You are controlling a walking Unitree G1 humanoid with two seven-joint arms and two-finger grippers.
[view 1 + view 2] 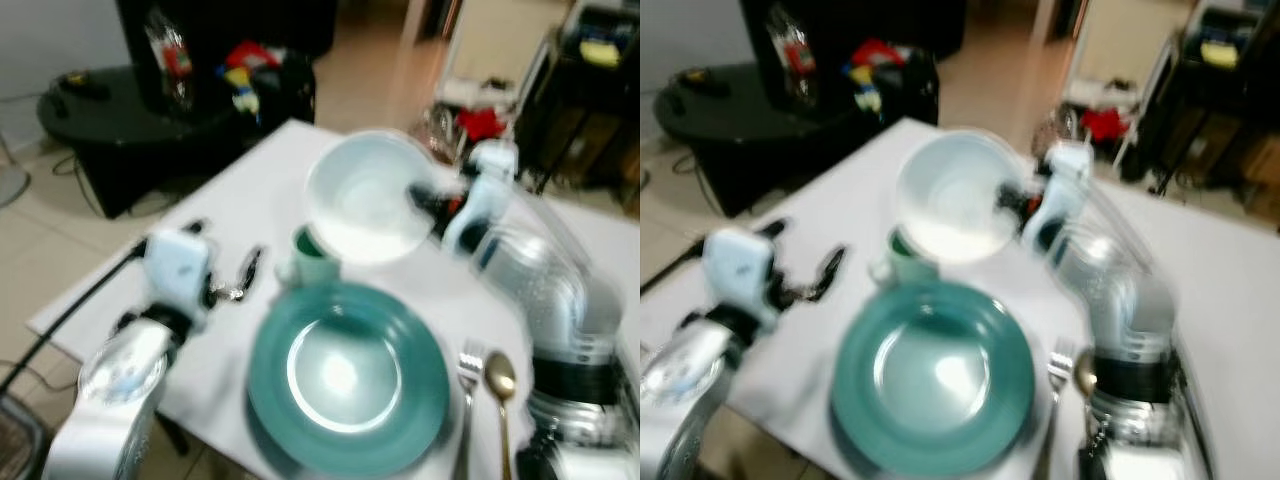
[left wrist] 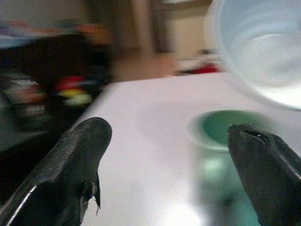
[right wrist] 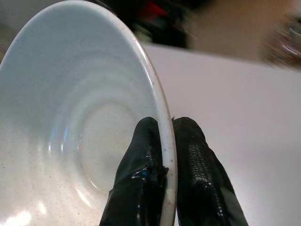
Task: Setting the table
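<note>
A white bowl (image 1: pixel 368 198) hangs tilted above the white table (image 1: pixel 240 190), and my right gripper (image 1: pixel 432 203) is shut on its rim. The right wrist view shows both fingertips (image 3: pixel 188 155) pinching the bowl's edge (image 3: pixel 160 113). Below the bowl stands a green cup (image 1: pixel 315 255). A large teal plate (image 1: pixel 345 375) lies near the front edge, with a fork (image 1: pixel 468 385) and a gold spoon (image 1: pixel 500 385) to its right. My left gripper (image 1: pixel 232 275) stands open over the table left of the cup (image 2: pixel 218 141).
A dark round side table (image 1: pixel 130 120) with coloured items stands beyond the far left corner. Dark shelving (image 1: pixel 590 90) and red clutter (image 1: pixel 480 122) sit on the floor at the back right. The table's left edge runs close to my left arm.
</note>
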